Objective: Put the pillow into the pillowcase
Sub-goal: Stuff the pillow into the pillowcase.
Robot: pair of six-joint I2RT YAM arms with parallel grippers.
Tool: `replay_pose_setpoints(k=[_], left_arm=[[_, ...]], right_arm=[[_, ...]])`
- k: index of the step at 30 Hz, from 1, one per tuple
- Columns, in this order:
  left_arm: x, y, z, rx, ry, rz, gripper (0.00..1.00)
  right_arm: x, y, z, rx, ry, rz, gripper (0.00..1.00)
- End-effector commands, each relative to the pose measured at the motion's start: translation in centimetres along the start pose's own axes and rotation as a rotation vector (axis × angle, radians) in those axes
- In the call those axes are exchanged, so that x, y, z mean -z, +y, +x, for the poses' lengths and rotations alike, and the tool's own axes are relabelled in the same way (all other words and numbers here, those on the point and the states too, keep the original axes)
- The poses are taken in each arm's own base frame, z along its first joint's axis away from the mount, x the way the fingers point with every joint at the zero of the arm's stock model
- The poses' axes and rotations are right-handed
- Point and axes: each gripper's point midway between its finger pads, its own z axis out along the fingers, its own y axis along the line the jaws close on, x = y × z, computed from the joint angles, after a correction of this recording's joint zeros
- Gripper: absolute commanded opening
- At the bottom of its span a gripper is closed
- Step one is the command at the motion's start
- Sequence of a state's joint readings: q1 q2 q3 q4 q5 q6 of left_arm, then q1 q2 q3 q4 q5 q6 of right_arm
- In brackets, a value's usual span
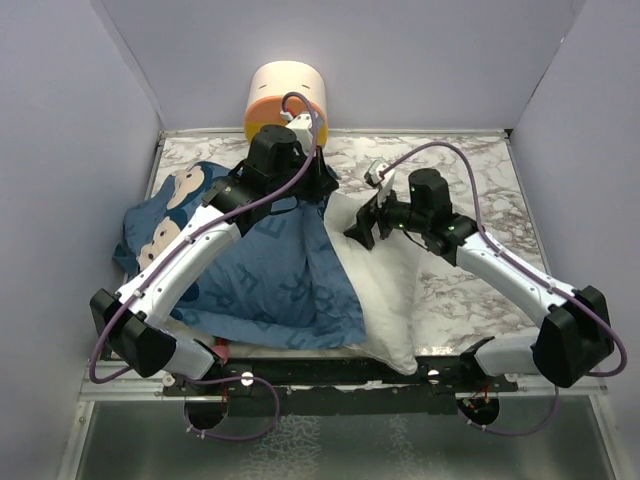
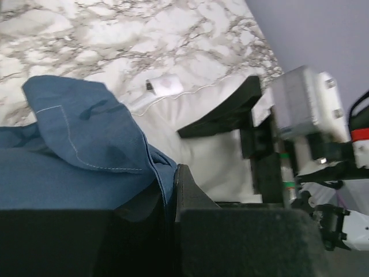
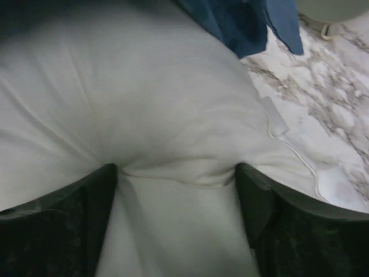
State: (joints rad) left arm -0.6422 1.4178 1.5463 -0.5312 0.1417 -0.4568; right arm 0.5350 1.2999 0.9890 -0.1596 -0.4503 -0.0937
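The blue pillowcase (image 1: 270, 270) lies spread at the left and middle of the table, over the left side of the white pillow (image 1: 390, 290). My left gripper (image 1: 316, 186) is shut on the pillowcase's hemmed edge (image 2: 158, 167), beside the pillow (image 2: 207, 150). My right gripper (image 1: 362, 226) stands open over the pillow's far end. In the right wrist view its two fingertips (image 3: 109, 173) press into the pillow (image 3: 173, 104), with a bulge of white fabric between them. The pillow's label (image 3: 275, 118) lies to the right, and the pillowcase (image 3: 242, 23) hangs at the top.
A cream-and-orange cylinder (image 1: 287, 95) stands at the back edge behind the left arm. Grey walls close in the marble table (image 1: 470, 170) on three sides. A small white tag (image 2: 165, 86) rests at the pillow's far end.
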Motion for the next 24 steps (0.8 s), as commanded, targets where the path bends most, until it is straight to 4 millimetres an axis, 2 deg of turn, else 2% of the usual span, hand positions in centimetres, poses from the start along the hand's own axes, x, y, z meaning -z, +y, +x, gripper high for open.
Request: replay_pose_setpoints(k=[1, 2, 3, 4, 5, 6, 9, 12, 14, 15, 17, 18, 20, 24], left_arm=[[1.2, -8.1, -5.7, 0.065, -0.206, 0.397, 0.0], [1.1, -8.9, -6.3, 0.095, -0.227, 0.444, 0.0], [1.1, -10.0, -7.2, 0.127, -0.256, 0.499, 0.0], [1.4, -11.2, -8.1, 0.156, -0.282, 0.556, 0.0], [1.8, -12.5, -9.2, 0.19, -0.312, 0.612, 0.0], [2.4, -13.8, -10.3, 0.195, -0.343, 0.657, 0.0], [4.7, -17.6, -13.4, 0.176, -0.425, 0.752, 0.0], [7.3, -21.0, -15.8, 0.161, -0.481, 0.84, 0.0], [8.9, -22.6, -16.7, 0.167, -0.513, 0.9, 0.0], [9.8, -23.1, -17.0, 0.176, -0.534, 0.928, 0.0], [10.6, -23.2, -16.7, 0.199, -0.547, 0.949, 0.0], [10.6, -22.8, -16.1, 0.214, -0.543, 0.941, 0.0], [9.7, -21.3, -14.0, 0.243, -0.516, 0.894, 0.0], [6.7, -17.4, -8.0, 0.357, -0.427, 0.81, 0.0]], right_arm=[[-2.8, 4.6, 3.2, -0.015, 0.045, -0.227, 0.59], [-3.4, 4.4, 2.4, -0.049, 0.023, -0.21, 0.34], [-3.9, 4.2, 1.5, -0.091, -0.006, -0.194, 0.18], [-4.2, 4.0, 0.2, -0.146, -0.052, -0.173, 0.1], [-4.1, 3.7, -1.4, -0.192, -0.107, -0.148, 0.05], [-3.8, 3.1, -3.6, -0.237, -0.19, -0.109, 0.02], [-1.1, 1.5, -11.8, -0.278, -0.431, -0.015, 0.01], [2.8, 0.4, -19.6, -0.268, -0.633, 0.061, 0.01], [5.8, -0.1, -23.2, -0.26, -0.74, 0.117, 0.01], [6.8, -0.4, -24.1, -0.256, -0.773, 0.145, 0.01], [7.9, -0.8, -24.0, -0.241, -0.789, 0.192, 0.01], [7.4, -1.1, -22.9, -0.237, -0.755, 0.208, 0.01], [5.5, -1.3, -19.0, -0.256, -0.661, 0.216, 0.01], [1.1, -0.9, -8.7, -0.344, -0.447, 0.187, 0.01]])
